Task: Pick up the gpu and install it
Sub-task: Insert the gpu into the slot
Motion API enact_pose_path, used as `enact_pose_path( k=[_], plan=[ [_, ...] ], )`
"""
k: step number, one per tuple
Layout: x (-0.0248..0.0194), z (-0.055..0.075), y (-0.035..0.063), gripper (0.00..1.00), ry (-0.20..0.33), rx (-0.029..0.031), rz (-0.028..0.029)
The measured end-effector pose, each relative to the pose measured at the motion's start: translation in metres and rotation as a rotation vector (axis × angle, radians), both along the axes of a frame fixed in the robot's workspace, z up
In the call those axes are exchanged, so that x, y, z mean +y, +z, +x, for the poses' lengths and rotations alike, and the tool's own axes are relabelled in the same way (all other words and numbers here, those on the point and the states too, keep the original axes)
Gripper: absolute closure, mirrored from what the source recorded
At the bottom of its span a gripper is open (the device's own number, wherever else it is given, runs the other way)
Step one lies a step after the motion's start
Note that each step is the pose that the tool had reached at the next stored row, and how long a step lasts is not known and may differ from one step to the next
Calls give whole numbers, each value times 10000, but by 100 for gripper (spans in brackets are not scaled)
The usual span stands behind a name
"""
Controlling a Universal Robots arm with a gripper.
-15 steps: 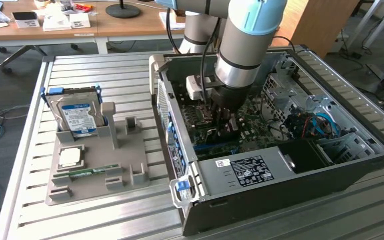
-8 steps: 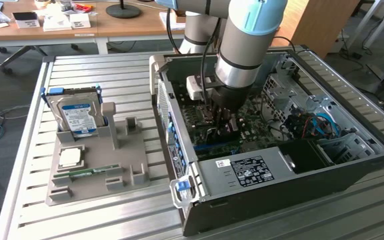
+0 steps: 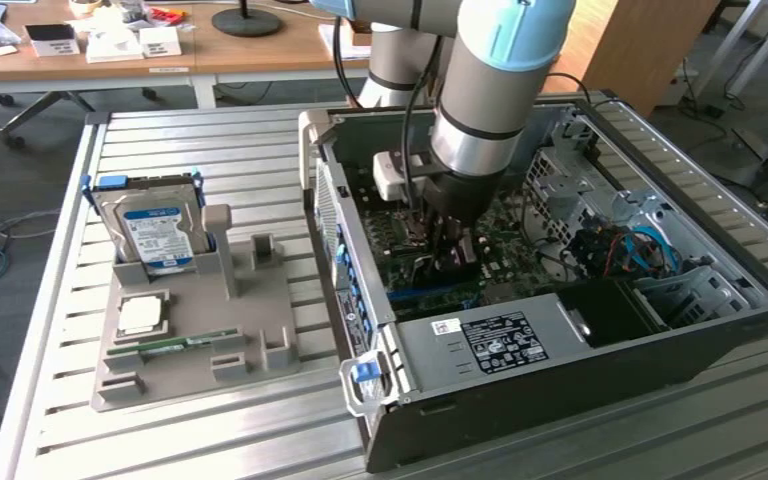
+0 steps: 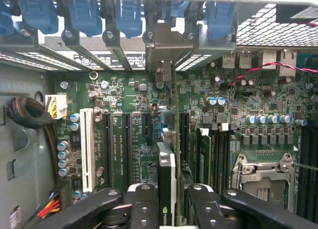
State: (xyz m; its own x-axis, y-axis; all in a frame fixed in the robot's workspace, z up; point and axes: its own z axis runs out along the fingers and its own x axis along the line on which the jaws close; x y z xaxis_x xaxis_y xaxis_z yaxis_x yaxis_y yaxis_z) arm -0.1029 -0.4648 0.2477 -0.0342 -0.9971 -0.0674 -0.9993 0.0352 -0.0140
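Note:
The gpu [image 4: 166, 177] stands on edge on the green motherboard [image 4: 124, 95] inside the open computer case [image 3: 518, 405]. Its silvery end bracket [image 4: 161, 55] sits against the slot openings in the case's rear wall. My gripper [image 4: 171, 191] straddles the card's near end, one black finger [image 4: 144, 204] against each side, so the jaws are closed on it. In the exterior view the gripper [image 3: 444, 255] reaches straight down into the case, hiding the card.
Empty expansion slots [image 4: 126, 139] lie beside the card, and memory sticks [image 4: 203, 154] and a CPU socket [image 4: 261, 174] on its other side. A power supply [image 3: 491, 340] fills the case's near corner. On the exterior view's left, a grey fixture [image 3: 244, 330] holds a hard drive [image 3: 157, 235].

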Motion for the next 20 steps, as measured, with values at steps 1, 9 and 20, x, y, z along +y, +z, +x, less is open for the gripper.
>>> enact_pose_path(
  k=[1, 9, 20],
  plan=[
    [-6, 0, -1, 73, -1, -1, 12],
    [-9, -1, 1, 73, -2, 1, 34],
    [-13, -3, -13, 73, -1, -1, 94]
  ],
)
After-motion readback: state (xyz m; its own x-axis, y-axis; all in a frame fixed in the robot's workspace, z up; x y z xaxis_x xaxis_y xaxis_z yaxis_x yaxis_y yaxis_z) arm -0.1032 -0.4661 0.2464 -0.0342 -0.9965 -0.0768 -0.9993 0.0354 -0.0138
